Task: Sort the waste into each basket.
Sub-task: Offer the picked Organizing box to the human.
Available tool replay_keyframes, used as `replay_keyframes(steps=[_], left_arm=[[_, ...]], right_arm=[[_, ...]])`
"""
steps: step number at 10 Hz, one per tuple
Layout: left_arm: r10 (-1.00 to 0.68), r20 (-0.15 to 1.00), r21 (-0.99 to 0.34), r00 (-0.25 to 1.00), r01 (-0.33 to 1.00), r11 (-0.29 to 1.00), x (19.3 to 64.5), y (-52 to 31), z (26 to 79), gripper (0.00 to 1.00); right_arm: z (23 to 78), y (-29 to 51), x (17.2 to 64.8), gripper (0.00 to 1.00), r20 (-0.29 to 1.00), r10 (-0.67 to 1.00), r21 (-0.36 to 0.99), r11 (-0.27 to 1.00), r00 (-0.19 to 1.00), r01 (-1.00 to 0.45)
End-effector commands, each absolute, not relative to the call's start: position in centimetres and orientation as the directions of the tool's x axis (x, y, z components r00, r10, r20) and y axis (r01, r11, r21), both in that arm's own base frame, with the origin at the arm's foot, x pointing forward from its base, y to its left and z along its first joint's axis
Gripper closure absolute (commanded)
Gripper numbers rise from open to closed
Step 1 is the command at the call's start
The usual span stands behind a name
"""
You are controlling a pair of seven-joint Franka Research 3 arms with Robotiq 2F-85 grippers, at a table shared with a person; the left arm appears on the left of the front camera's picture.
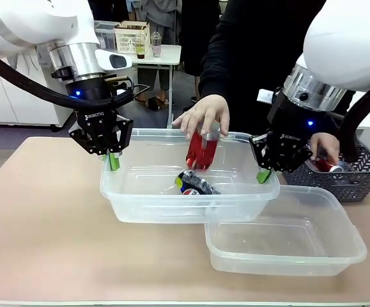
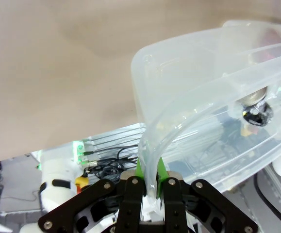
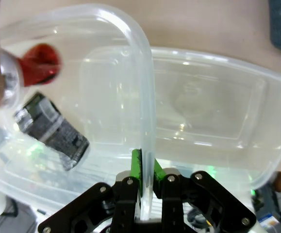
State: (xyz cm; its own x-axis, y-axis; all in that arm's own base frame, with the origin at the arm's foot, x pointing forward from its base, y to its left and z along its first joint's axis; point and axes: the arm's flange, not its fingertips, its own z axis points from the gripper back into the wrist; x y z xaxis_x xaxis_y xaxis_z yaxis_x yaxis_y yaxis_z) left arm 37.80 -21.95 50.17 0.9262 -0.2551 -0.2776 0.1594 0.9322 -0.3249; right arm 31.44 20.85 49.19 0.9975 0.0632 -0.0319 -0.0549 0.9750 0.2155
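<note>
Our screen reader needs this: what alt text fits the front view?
The left pincer and right pincer clamp opposite rims of a clear tub; a person's hand holds a red can inside it, above a dark-labelled container. A second clear tub sits in front.

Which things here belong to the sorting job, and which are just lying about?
Job: gripped clear tub, with left pincer and right pincer clamped on its rim; near clear tub; red can in the person's hand; dark drink container inside the gripped tub; grey lattice basket.
Lying about: crate on far white table.
</note>
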Motion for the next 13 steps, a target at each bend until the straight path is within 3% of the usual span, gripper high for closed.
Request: replay_keyframes(steps=[1, 13], left_arm=[[-0.265, -0.279, -0.336, 0.923, 0.165, 0.927, 37.32, -21.89, 50.7, 0.93], [-0.265, -0.279, -0.336, 0.923, 0.165, 0.927, 37.32, -21.89, 50.7, 0.93]], right_arm=[[49.75, 20.72, 32.09, 0.95, -0.024, 0.075, 0.2, 0.977, 0.997, -0.069], [49.75, 20.72, 32.09, 0.95, -0.024, 0.075, 0.2, 0.977, 0.997, -0.069]])
